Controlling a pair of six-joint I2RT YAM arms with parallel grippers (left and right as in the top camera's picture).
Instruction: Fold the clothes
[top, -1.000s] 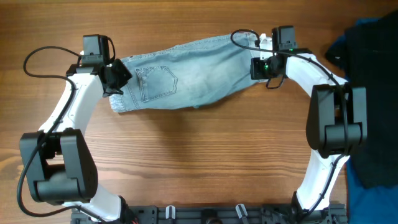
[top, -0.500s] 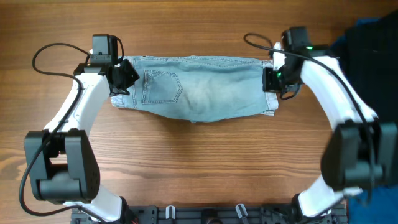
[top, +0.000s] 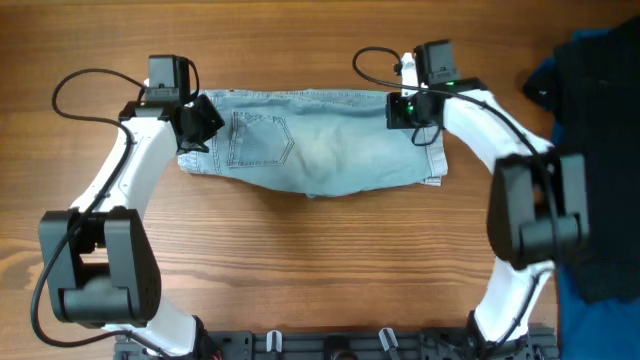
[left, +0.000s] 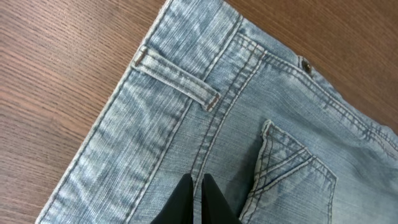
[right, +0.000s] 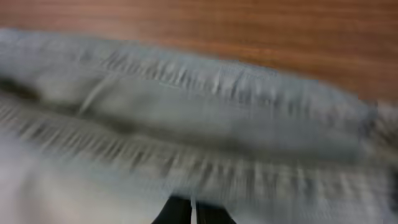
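Light blue denim shorts (top: 320, 140) lie flat across the far part of the table, waistband to the left and a back pocket (left: 292, 168) facing up. My left gripper (top: 195, 125) hovers over the waistband end. In the left wrist view its fingers (left: 198, 186) are pressed together above the denim at the seam below a belt loop (left: 177, 78). My right gripper (top: 405, 108) is over the upper right part of the shorts. Its view is blurred. Its fingers (right: 193, 208) look shut above the denim near a ridged hem (right: 205, 93).
A pile of dark blue and black clothes (top: 600, 150) lies along the right edge of the table. Bare wood (top: 320, 260) lies in front of the shorts. Both arms' cables loop above the shorts' ends.
The shorts went from tilted and bunched to spread flat and straight. In the last half second my right gripper moved left and up along the shorts. My left gripper stayed put.
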